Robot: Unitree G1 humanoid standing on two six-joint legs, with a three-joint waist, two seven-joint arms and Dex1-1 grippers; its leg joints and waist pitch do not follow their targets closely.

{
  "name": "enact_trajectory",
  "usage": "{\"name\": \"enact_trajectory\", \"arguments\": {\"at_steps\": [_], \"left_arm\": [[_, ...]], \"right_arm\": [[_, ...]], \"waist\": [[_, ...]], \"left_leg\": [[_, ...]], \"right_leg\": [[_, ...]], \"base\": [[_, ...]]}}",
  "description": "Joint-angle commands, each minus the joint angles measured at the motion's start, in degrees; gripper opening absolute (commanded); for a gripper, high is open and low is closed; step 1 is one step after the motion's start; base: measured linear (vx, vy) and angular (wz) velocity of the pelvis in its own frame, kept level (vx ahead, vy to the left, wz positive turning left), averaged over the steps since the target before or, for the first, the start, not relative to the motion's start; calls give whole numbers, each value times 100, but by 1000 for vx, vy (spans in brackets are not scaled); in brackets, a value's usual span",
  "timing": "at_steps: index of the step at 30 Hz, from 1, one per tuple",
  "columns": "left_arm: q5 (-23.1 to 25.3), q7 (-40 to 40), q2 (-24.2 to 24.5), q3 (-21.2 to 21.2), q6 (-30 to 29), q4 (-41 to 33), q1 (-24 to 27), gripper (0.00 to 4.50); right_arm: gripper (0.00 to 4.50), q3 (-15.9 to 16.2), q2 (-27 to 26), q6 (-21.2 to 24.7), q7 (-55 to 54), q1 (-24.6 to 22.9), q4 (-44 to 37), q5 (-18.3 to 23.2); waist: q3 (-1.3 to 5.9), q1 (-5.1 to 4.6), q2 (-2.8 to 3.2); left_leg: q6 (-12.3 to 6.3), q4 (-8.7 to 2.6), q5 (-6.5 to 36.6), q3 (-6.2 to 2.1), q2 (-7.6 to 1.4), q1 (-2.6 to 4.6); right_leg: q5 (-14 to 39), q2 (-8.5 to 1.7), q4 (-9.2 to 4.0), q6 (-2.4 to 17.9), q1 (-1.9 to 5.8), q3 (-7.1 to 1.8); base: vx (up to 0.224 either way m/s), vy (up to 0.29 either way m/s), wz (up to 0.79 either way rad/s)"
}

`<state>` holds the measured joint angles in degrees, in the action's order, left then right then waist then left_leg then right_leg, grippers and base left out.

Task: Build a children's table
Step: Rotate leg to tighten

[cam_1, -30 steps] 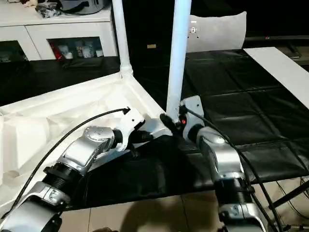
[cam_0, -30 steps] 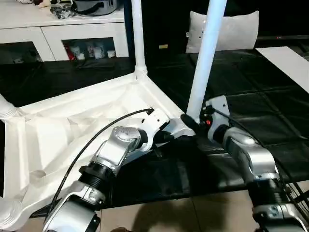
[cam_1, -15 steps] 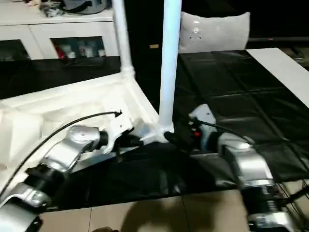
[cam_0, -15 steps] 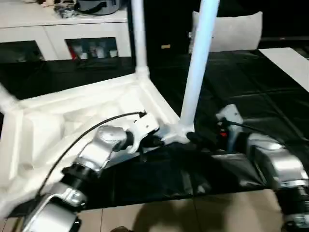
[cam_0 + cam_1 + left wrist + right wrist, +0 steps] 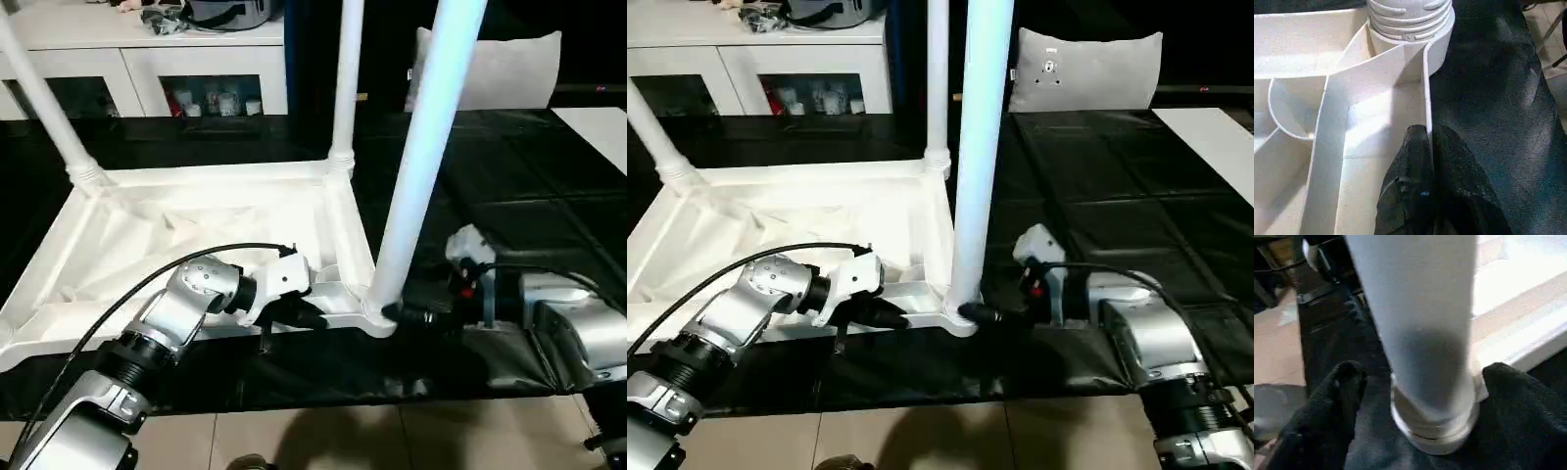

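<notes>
Right, the children's table lies upside down in front of me on the black-covered table top, its ribbed underside facing up. I count three legs standing in their corner sockets: the near leg at the corner closest to my right arm, a far leg behind it, and another leg at the far corner on my left. Whether the fourth corner, down at the near left, has its leg in, I cannot tell. So by my reckoning most of the build is done, and what remains is that last corner, a check that each leg is seated, and turning the whole thing upright.

My left arm reaches in low from the left, forearm angled across the table's near edge. Its left pincer is squeezed shut on the thin white near rim of the top, one black finger either side of the wall, just short of the corner socket.

My right arm comes in level from the right, wrist turned toward the near leg's foot. The right pincer stands wide open, its fingers flanking the leg's base just above the socket collar, gripping nothing.

Behind it all sit a grey cushion and a white cabinet.
</notes>
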<state>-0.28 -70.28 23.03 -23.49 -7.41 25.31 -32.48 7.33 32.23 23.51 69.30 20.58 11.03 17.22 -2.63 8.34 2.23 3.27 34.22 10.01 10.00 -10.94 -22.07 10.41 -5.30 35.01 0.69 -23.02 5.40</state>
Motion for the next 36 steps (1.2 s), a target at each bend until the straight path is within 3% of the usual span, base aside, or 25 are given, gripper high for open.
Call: {"name": "enact_trajectory", "arguments": {"at_steps": [1, 17, 20, 22, 25, 27, 28, 29, 30, 31, 32, 33, 35, 36], "left_arm": [[12, -179, -29, -104, 150, -138, -38, 0], [-13, -102, -92, -35, 203, -17, -43, 0], [-94, 195, -260, 123, -104, -40, -40, 0], [-80, 656, -452, 273, -519, -58, -85, 0], [-74, 875, -552, 350, -657, -41, -117, 0], [-66, 1245, -722, 478, -894, -11, -174, 0], [-39, 1942, -1081, 698, -1395, 28, -300, 0], [-39, 1942, -1081, 698, -1395, 28, -300, 0], [-2, 2645, -1466, 904, -1723, 78, -419, 0], [2, 2728, -1517, 925, -1745, 82, -431, 0], [19, 3007, -1697, 987, -1808, 82, -464, 0], [26, 3056, -1734, 992, -1814, 72, -465, 0], [47, 3169, -1797, 998, -1673, 120, -488, 0], [55, 3172, -1803, 981, -1629, 136, -499, 0]], "right_arm": [[378, 30, 30, 110, 118, 32, -202, 104], [249, 73, -83, 261, 111, 17, -209, 215], [214, 11, -323, 514, -475, -87, -328, 129], [206, -51, -607, 601, -1248, -89, -285, -141], [196, -87, -737, 670, -1569, -65, -264, -237], [195, -182, -943, 856, -2068, 3, -202, -330], [195, -490, -1420, 1196, -3239, 222, 93, -534], [195, -490, -1420, 1196, -3239, 222, 93, -534], [195, -731, -1837, 1155, -4302, 433, 487, -773], [195, -758, -1884, 1090, -4388, 453, 538, -778], [195, -854, -2057, 797, -4646, 521, 711, -781], [249, -882, -2103, 699, -4665, 531, 742, -762], [262, -911, -2161, 587, -4705, 532, 746, -756], [275, -921, -2185, 567, -4713, 533, 734, -750]], "waist": [[387, -26, -79], [393, -17, -69], [379, -35, -57], [372, -54, -67], [353, -99, -67], [350, -143, -70], [347, -196, 3], [339, -245, -21], [358, -308, -22], [348, -341, -39], [355, -360, -35], [363, -377, -33], [401, -384, -61], [404, -390, -48]], "left_leg": [[-266, -394, 1136, -63, -258, 104], [-243, -388, 1091, -61, -254, 106], [-202, -398, 1113, -61, -250, 103], [-141, -409, 1215, -64, -239, 100], [-20, -437, 1427, -83, -226, 122], [29, -440, 1481, -91, -218, 130], [86, -449, 1474, -99, -221, 129], [100, -452, 1525, -94, -204, 115], [183, -439, 1582, -111, -185, 113], [173, -436, 1594, -107, -169, 108], [167, -429, 1567, -108, -171, 97], [121, -421, 1547, -106, -162, 94], [-25, -397, 1235, -94, -155, 48], [-122, -390, 1058, -84, -157, 43]], "right_leg": [[1341, -373, -432, 1096, 291, -295], [1336, -370, -435, 1073, 286, -293], [1363, -365, -440, 1083, 276, -294], [1584, -377, -460, 1011, 285, -289], [1990, -375, -513, 859, 271, -281], [2060, -370, -529, 817, 269, -277], [2025, -361, -501, 838, 258, -286], [2022, -339, -516, 864, 248, -277], [2137, -366, -526, 832, 257, -262], [2181, -359, -562, 817, 259, -252], [2159, -369, -557, 808, 268, -255], [2118, -366, -575, 775, 273, -251], [1594, -344, -528, 819, 307, -263], [1272, -326, -500, 898, 309, -264]], "base": [[0, 0, 0], [0, 0, 0], [0, 0, 0], [0, 0, 0], [0, 0, 0], [0, 0, 0], [0, 0, 0], [0, 0, 0], [0, 0, 0], [0, 0, 0], [0, 0, 0], [0, 0, 0], [0, 0, 0], [0, 0, 0]]}}
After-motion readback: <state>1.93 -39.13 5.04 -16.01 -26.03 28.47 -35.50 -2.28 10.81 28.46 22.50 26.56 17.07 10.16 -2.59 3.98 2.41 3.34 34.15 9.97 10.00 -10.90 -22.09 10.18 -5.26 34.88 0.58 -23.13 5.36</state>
